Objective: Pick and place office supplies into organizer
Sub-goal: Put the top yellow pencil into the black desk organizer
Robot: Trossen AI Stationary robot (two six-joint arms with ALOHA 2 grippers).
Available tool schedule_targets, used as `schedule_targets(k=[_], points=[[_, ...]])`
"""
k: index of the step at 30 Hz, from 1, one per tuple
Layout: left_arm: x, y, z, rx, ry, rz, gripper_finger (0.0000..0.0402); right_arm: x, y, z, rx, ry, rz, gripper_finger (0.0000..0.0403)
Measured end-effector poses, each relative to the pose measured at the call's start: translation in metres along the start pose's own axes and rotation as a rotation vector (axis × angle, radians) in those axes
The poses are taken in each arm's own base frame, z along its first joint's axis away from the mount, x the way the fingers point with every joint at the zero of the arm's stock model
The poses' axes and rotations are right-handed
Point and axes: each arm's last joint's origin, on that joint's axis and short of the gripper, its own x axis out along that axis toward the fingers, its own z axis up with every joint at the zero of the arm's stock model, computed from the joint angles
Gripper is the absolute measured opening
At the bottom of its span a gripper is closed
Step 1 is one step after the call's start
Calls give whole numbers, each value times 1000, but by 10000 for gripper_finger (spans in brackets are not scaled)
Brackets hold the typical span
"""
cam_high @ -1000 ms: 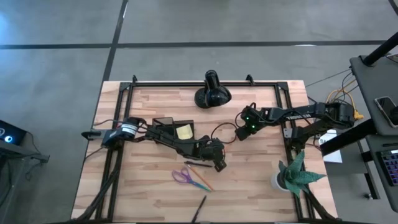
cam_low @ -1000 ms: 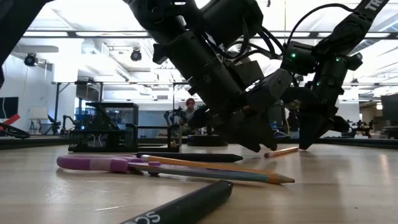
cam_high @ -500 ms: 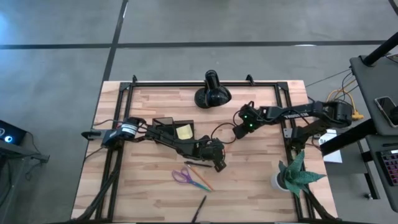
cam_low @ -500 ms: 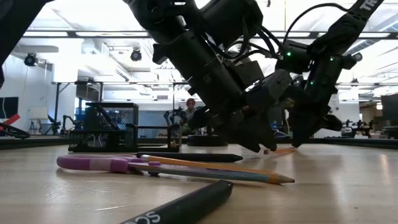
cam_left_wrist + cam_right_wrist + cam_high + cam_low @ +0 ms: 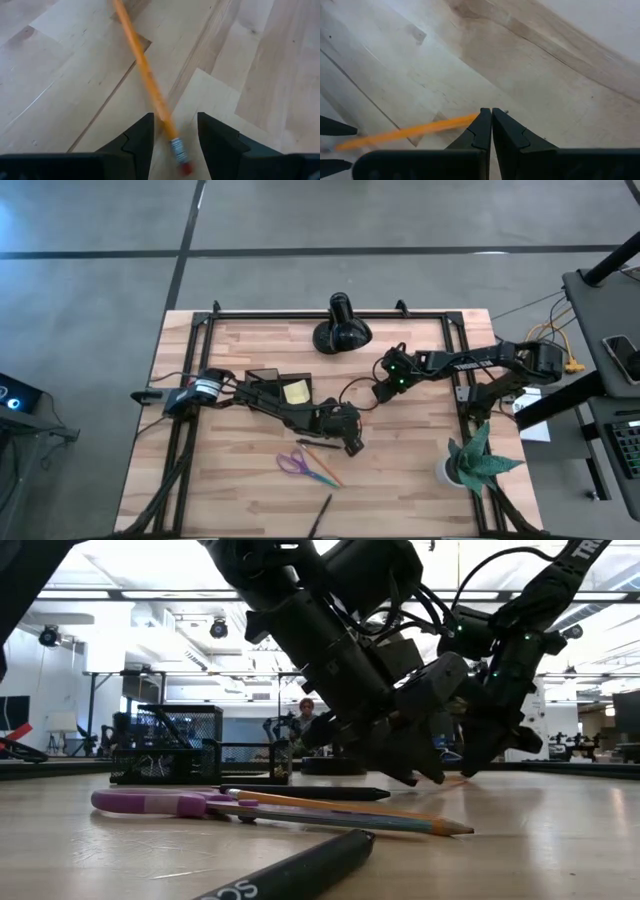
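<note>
High view: small black plastic organizer [image 5: 279, 387] sits toward the tabletop's left edge. Left gripper [image 5: 175, 132] straddles the thin orange pencil [image 5: 145, 72] mid-table, fingers parted, apparently lining up a grasp. Right gripper [image 5: 491, 131], clenched empty, touches the pencil's far end.

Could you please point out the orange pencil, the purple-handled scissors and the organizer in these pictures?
orange pencil [image 5: 148, 76], left wrist view, middle of its shaft.
purple-handled scissors [image 5: 150, 803], low view, on the purple handle.
organizer [image 5: 268, 378], high view, on a dark compartment beside the yellow pad.
</note>
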Motion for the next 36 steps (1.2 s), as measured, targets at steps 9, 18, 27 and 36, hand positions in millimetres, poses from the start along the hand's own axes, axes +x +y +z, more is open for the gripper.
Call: schedule_targets(k=[9, 18, 27, 36], points=[[-1, -1, 2, -2, -6, -4, 132, 1, -2, -1, -12, 1, -25, 8], [-3, 11, 5, 39, 32, 81, 132, -1, 1, 1, 0, -16, 3, 8], [-5, 22, 21, 29, 11, 97, 132, 1, 6, -1, -14, 33, 47, 9], [-15, 34, 40, 178, -13, 104, 132, -12, 23, -4, -229, -41, 35, 37]])
